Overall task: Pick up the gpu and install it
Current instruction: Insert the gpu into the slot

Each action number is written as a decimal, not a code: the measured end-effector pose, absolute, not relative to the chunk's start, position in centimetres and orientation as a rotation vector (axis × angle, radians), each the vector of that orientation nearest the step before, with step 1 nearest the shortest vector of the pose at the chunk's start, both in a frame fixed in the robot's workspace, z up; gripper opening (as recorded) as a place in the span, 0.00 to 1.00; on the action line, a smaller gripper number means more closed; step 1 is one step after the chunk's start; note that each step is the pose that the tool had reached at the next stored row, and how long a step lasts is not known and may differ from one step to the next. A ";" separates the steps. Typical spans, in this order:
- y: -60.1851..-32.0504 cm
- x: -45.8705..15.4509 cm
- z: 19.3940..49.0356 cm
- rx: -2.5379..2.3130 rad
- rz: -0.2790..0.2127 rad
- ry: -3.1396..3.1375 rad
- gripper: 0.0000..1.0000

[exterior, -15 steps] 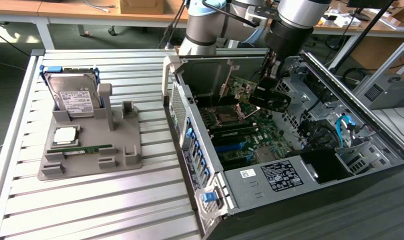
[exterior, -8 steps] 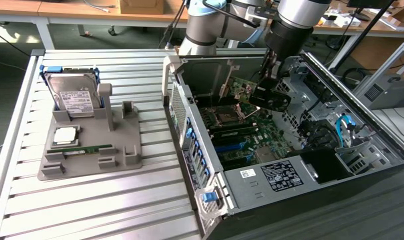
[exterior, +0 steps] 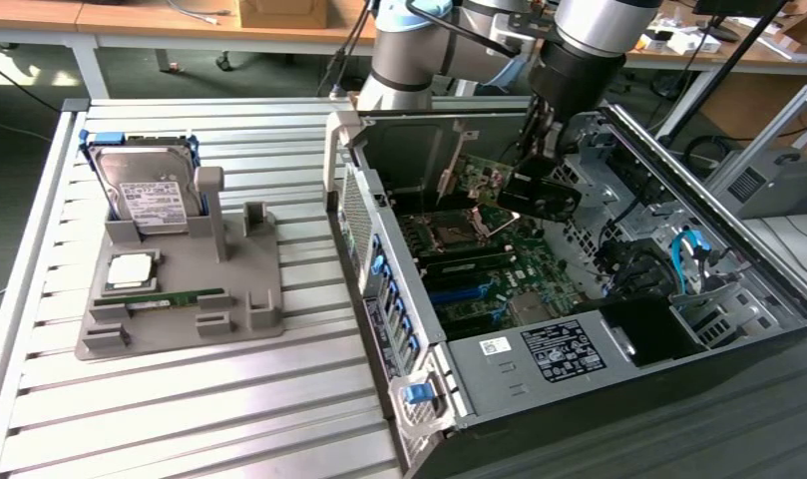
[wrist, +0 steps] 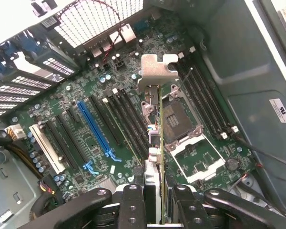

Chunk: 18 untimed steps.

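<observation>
While the arm reaches down into the open computer case [exterior: 537, 349], the claw [exterior: 534, 192] holds the gpu [exterior: 481, 178] upright over the motherboard [exterior: 490, 289], near the rear wall of the case. From the exterior view the card shows its green face and the dark claw hides its lower corner; how the grip sits on it cannot be made out there.

The wrist view answers that. It looks straight along the card, so the gpu [wrist: 160, 143] reads as a thin edge with its silver bracket [wrist: 157, 71] at the far end, and the claw [wrist: 157, 202] is closed narrowly on it — one black finger [wrist: 132, 205] pressed to each side. Beneath the card lie the black expansion slots, a long blue slot [wrist: 93, 129] further off, and the processor socket [wrist: 174, 117] just beside the card's line. Whether the card's lower edge touches any slot cannot be told.

Only the exterior view takes in the slatted worktop [exterior: 177, 419] — on it, at that view's left and well apart from the case, a grey tray [exterior: 256, 299] carries a hard drive [exterior: 151, 200] standing on edge, a processor chip [exterior: 131, 269] and a narrow memory stick [exterior: 177, 297].
</observation>
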<state>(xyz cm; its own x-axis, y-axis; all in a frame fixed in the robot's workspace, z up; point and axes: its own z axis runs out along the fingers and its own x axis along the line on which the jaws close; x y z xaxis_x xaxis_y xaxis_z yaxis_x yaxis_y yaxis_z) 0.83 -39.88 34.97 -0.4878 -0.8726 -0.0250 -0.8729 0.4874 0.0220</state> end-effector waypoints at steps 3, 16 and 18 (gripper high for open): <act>-39.9 0.8 35.0 -1.603 0.050 2.690 0.27; -39.9 0.8 35.0 -1.671 0.050 2.649 0.27; -39.9 0.8 35.0 -1.679 0.050 2.644 0.27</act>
<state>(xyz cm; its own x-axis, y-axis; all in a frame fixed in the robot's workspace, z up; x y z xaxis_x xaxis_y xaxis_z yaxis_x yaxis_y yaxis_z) 0.83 -39.88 34.96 -0.4251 -0.9048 -0.0250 -0.9051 0.4247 0.0220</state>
